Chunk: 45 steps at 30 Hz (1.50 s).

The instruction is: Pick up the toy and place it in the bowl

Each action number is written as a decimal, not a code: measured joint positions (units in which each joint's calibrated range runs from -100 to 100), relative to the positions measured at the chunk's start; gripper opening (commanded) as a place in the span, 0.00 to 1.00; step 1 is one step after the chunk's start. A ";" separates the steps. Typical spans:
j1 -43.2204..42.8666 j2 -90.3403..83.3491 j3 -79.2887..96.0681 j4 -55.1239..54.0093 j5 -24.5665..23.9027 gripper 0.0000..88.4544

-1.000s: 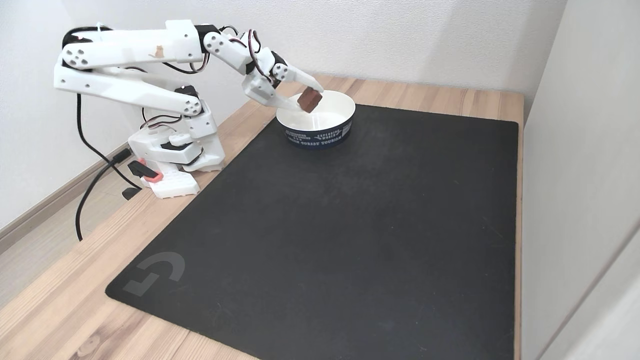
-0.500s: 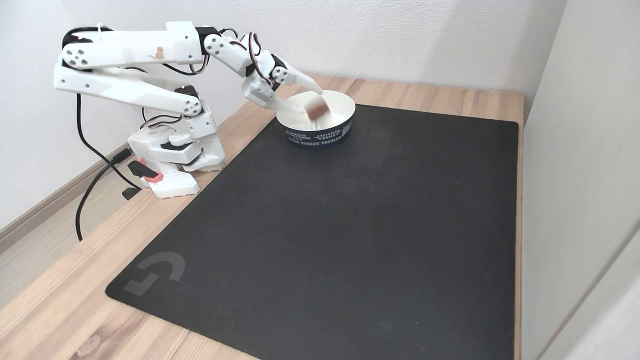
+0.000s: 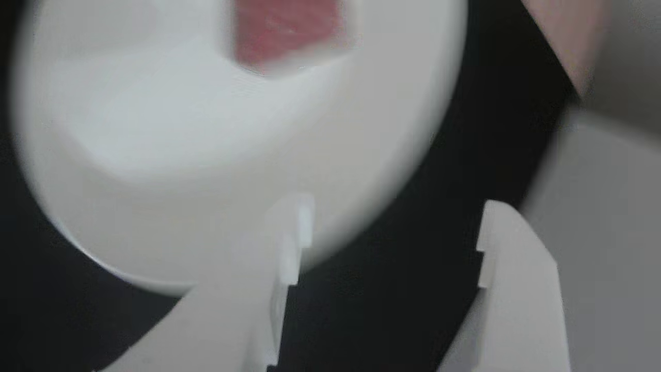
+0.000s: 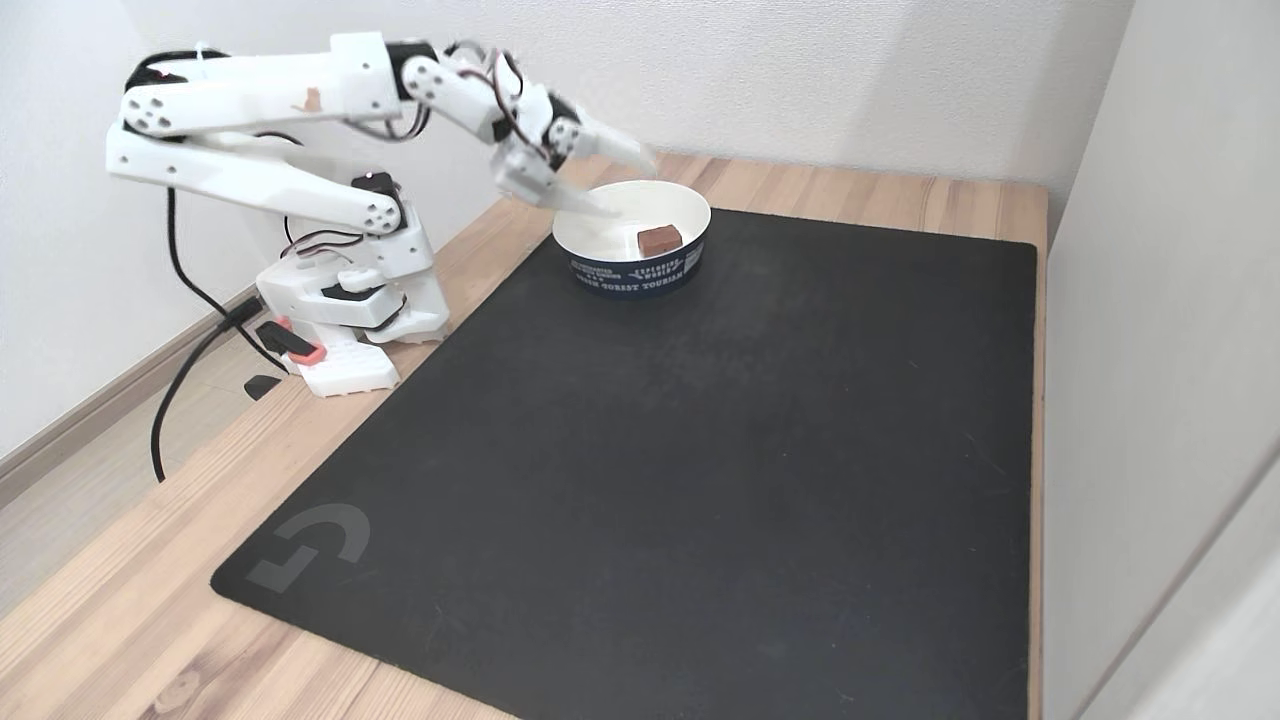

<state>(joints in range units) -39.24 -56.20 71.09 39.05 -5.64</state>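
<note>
Toy (image 4: 659, 238) lay inside the bowl (image 4: 690, 262), on its floor toward the right wall in the fixed view. Gripper (image 4: 632, 186) hung over the bowl's back-left rim, fingers (image 4: 578, 203) partly open, holding nothing, clear of the toy. Blurred in the other view: toy (image 3: 286, 32) in bowl (image 3: 155, 129), fingers (image 3: 289, 243) apart.

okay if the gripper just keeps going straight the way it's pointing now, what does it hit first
Probably the bowl: the open gripper angles down over its back rim, toward the inside where the toy lies. Depth is unclear.
</note>
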 measured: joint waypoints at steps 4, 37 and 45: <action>8.82 -2.66 -2.36 -0.25 0.00 0.03; 40.28 -42.46 27.68 12.49 3.86 0.03; 40.28 -42.46 27.68 13.85 3.91 0.03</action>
<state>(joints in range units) 1.04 -98.67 98.77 52.89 -1.72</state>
